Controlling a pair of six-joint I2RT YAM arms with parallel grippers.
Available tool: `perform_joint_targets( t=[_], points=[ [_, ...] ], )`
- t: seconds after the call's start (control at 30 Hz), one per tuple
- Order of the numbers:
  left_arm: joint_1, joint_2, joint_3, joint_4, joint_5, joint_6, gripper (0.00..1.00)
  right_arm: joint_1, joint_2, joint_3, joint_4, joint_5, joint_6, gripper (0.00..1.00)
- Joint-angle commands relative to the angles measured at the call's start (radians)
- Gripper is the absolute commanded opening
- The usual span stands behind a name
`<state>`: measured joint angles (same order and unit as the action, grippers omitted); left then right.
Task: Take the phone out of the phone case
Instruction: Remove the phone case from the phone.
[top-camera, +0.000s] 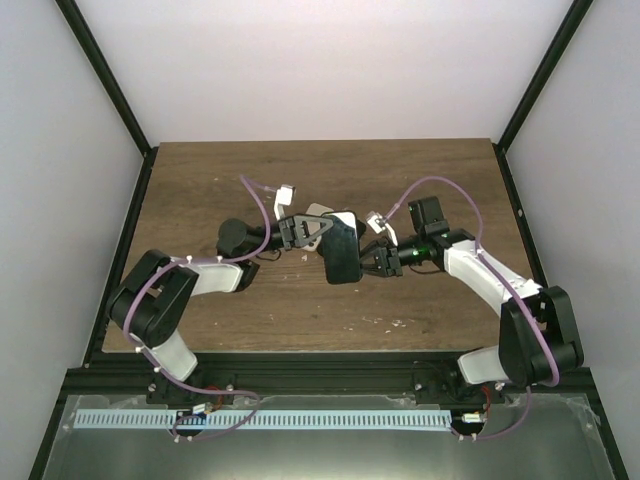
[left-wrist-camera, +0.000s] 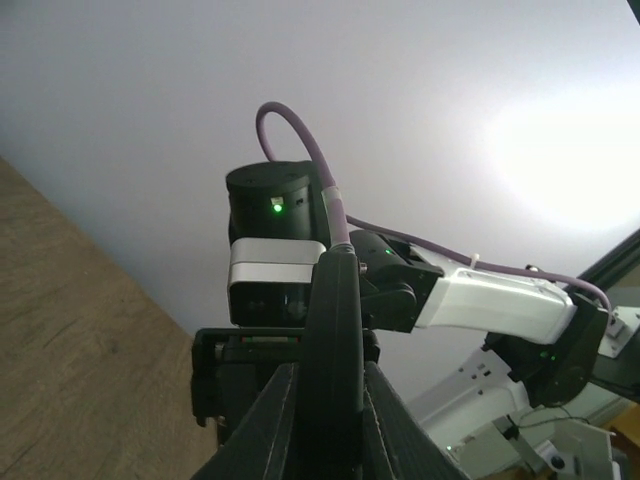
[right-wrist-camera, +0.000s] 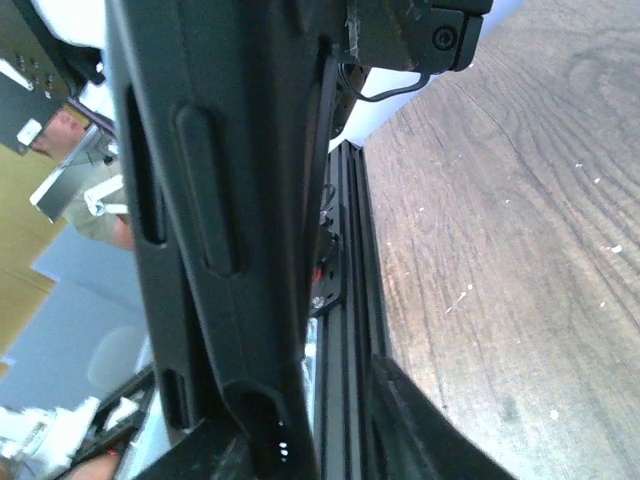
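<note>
The black phone case (top-camera: 342, 250) hangs above the middle of the wooden table, between both arms. The phone cannot be told apart from the case in any view. My left gripper (top-camera: 316, 232) is shut on the case's upper left edge. In the left wrist view the case (left-wrist-camera: 335, 340) stands edge-on, pinched between the two fingers (left-wrist-camera: 262, 425). My right gripper (top-camera: 374, 258) is at the case's right side. In the right wrist view the case (right-wrist-camera: 220, 200), with its side slots, lies against the left finger, and a gap separates it from the right finger (right-wrist-camera: 425, 435), so the jaws stand open.
The brown wooden table (top-camera: 300, 310) carries small white crumbs (top-camera: 395, 322) near its front edge. Black frame posts (top-camera: 110, 80) and white walls close it in at the back and sides. The right arm's wrist (left-wrist-camera: 275, 240) sits just beyond the case in the left wrist view.
</note>
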<state>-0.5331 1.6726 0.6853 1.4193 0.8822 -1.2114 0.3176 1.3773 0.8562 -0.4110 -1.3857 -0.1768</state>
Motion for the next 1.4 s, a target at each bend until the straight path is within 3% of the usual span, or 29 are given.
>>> perform_joint_targets(
  t=[0.0,0.13,0.23,0.33,0.5,0.6,0.73,0.83,0.9,0.97,1.03,1.13,1.23,1.37],
  points=[
    [-0.051,0.058,-0.014,-0.135,0.013,0.076,0.0,0.017,-0.031,0.093,0.153,-0.158,0.043,0.19],
    [-0.047,0.06,-0.006,-0.19,-0.016,0.096,0.03,0.018,-0.035,0.054,0.212,-0.138,0.1,0.01],
    [-0.017,0.031,0.008,-0.285,-0.045,0.129,0.22,0.017,-0.056,-0.008,0.25,-0.07,0.13,0.01],
    [0.031,-0.056,0.019,-0.495,-0.122,0.243,0.36,0.009,-0.078,-0.071,0.283,0.031,0.159,0.01],
    [0.074,-0.258,0.069,-1.068,-0.424,0.492,0.57,-0.003,-0.084,-0.156,0.386,0.405,0.332,0.01],
    [0.049,-0.346,0.089,-1.25,-0.608,0.607,0.6,-0.004,-0.047,-0.175,0.411,0.477,0.438,0.01],
    [-0.111,-0.425,0.11,-1.428,-0.872,0.787,0.6,-0.005,-0.028,-0.137,0.355,0.565,0.484,0.01],
    [-0.259,-0.475,0.098,-1.501,-1.035,0.864,0.57,-0.005,-0.064,-0.084,0.246,0.697,0.485,0.01],
    [-0.344,-0.524,0.079,-1.523,-1.112,0.887,0.51,-0.016,-0.105,-0.031,0.142,0.908,0.508,0.01],
    [-0.419,-0.562,0.054,-1.512,-1.176,0.9,0.49,-0.062,-0.105,0.036,0.02,1.006,0.568,0.01],
    [-0.48,-0.572,0.047,-1.507,-1.229,0.915,0.5,-0.102,-0.059,0.098,-0.137,1.031,0.63,0.01],
    [-0.555,-0.533,0.074,-1.513,-1.282,0.958,0.53,-0.146,-0.012,0.074,-0.17,0.971,0.643,0.01],
    [-0.572,-0.522,0.044,-1.441,-1.234,0.977,0.53,-0.153,0.015,0.039,-0.185,0.983,0.64,0.01],
    [-0.573,-0.486,0.014,-1.35,-1.213,0.972,0.53,-0.154,0.077,0.161,-0.329,1.047,0.6,0.01]
  ],
)
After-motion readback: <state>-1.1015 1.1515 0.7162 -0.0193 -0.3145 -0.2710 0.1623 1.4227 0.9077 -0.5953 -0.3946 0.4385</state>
